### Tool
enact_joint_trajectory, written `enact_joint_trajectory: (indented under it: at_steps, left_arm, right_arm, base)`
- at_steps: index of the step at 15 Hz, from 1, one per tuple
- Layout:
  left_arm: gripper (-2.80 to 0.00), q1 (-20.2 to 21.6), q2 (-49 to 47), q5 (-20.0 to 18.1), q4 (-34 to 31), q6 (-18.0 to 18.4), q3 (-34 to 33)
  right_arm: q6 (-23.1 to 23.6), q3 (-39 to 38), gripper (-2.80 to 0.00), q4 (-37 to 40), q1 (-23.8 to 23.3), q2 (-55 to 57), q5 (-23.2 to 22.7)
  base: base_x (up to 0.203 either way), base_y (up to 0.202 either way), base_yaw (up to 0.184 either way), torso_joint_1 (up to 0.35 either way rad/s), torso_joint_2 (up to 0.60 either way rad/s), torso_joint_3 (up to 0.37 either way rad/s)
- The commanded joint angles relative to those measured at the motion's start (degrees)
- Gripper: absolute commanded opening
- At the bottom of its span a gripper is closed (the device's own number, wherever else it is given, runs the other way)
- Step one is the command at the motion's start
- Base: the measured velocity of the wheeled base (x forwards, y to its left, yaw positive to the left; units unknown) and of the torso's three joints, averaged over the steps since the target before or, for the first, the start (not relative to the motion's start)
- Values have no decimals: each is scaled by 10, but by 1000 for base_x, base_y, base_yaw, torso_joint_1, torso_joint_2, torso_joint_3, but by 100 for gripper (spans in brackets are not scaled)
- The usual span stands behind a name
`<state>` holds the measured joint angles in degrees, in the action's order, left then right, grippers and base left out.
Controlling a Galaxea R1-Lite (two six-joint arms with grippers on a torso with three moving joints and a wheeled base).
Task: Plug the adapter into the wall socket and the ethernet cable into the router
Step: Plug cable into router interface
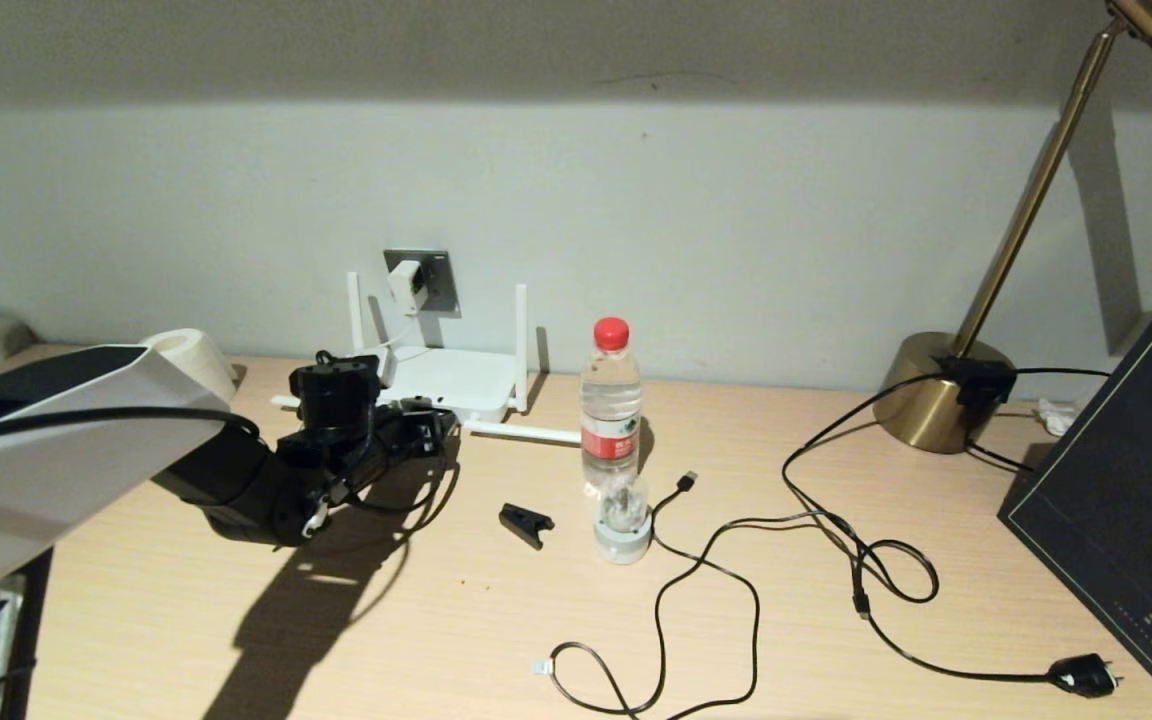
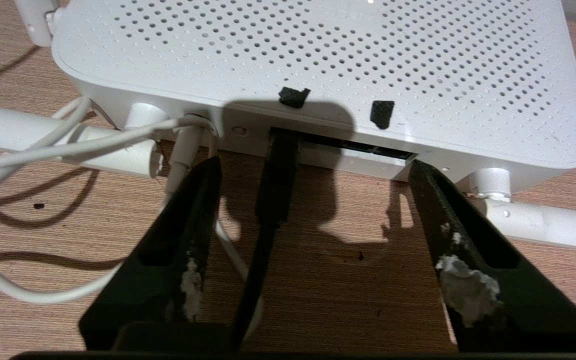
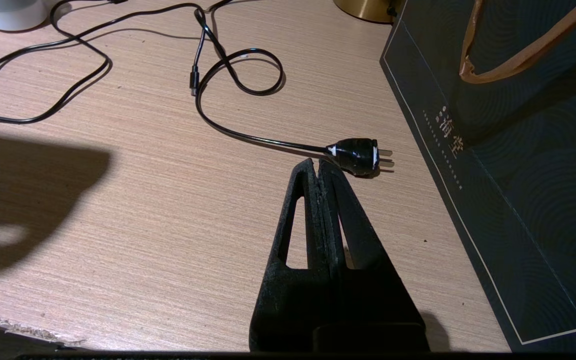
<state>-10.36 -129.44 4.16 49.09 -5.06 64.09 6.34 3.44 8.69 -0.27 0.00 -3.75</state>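
The white router point(image 1: 456, 378) lies against the wall under the grey wall socket point(image 1: 439, 283). The white adapter point(image 1: 406, 284) sits in the socket, and its white cord point(image 2: 68, 147) runs to the router's port edge point(image 2: 318, 150). The ethernet cable point(image 2: 277, 180) has its black boot pushed into a port on that edge. My left gripper point(image 1: 426, 422) point(image 2: 314, 164) is open just in front of the ports. Its fingers point(image 2: 193, 215) stand on either side of the cable without touching it. My right gripper point(image 3: 316, 165) is shut on nothing, low over the desk and out of the head view.
A water bottle point(image 1: 611, 405), a small white-based object point(image 1: 623, 535) and a black clip point(image 1: 526, 525) stand right of the router. Loose black cables point(image 1: 816, 520) cross the desk; one ends in a black mains plug point(image 3: 357, 155) by my right gripper. A brass lamp base point(image 1: 931, 400) and a dark bag point(image 1: 1126, 500) stand at the right.
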Motion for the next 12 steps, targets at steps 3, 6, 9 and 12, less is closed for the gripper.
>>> enact_joint_trajectory:
  at_steps: [3, 6, 9, 12]
  left_arm:
    - [0, 0, -2, 1, 3, 0, 0]
    - [0, -1, 3, 1, 3, 0, -4]
    - [0, -14, 44, 2, 12, 1, -36]
    - [0, -36, 129, 3, 15, 1, -101]
  right_arm:
    - [1, 0, -280, 0, 0, 1, 0]
    - [1, 0, -280, 0, 0, 0, 0]
    - [1, 0, -280, 0, 0, 1, 0]
    - [1, 0, -280, 1, 0, 1, 0]
  base:
    - [0, 0, 0, 0, 0, 0]
    - [0, 0, 0, 0, 0, 0]
    - [0, 0, 0, 0, 0, 0]
    - [0, 0, 0, 0, 0, 0]
